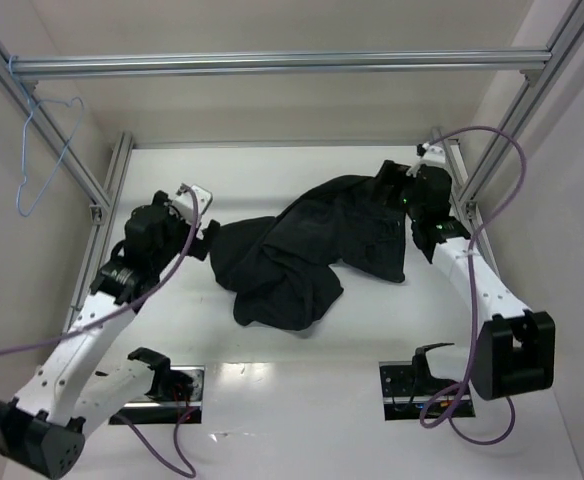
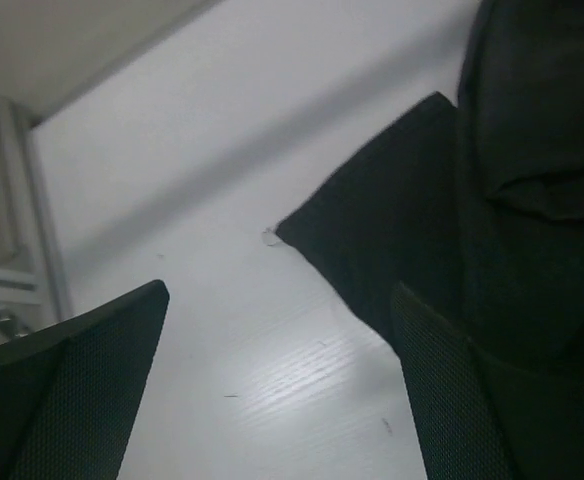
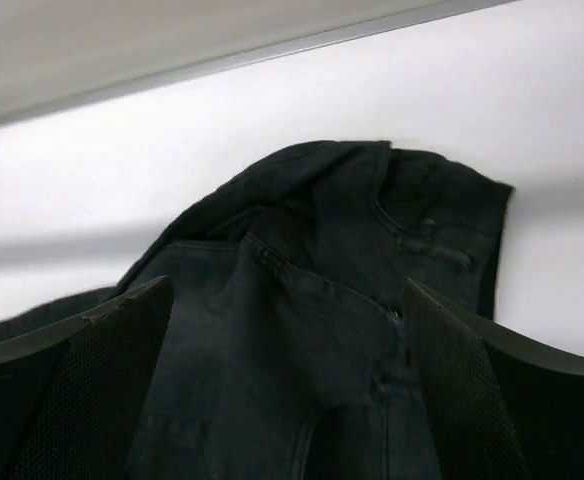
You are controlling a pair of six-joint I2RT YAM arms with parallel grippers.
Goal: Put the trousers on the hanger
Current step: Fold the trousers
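Note:
The black trousers [image 1: 307, 250] lie crumpled in the middle of the white table [image 1: 272, 170]. The light-blue wire hanger [image 1: 44, 150] hangs on the frame bar at the far left. My left gripper [image 1: 208, 240] is open at the trousers' left edge; in the left wrist view a trouser corner [image 2: 392, 240] lies by the right finger [image 2: 442, 400], bare table between the fingers. My right gripper [image 1: 390, 188] is open over the trousers' right end; its wrist view shows the waistband and fly [image 3: 372, 330] between its fingers [image 3: 102, 380].
Silver aluminium frame bars run across the back [image 1: 272, 64] and down both sides [image 1: 107, 190]. Two dark floor mounts [image 1: 167, 385] sit at the near edge with purple cables [image 1: 497, 160] looping from the arms.

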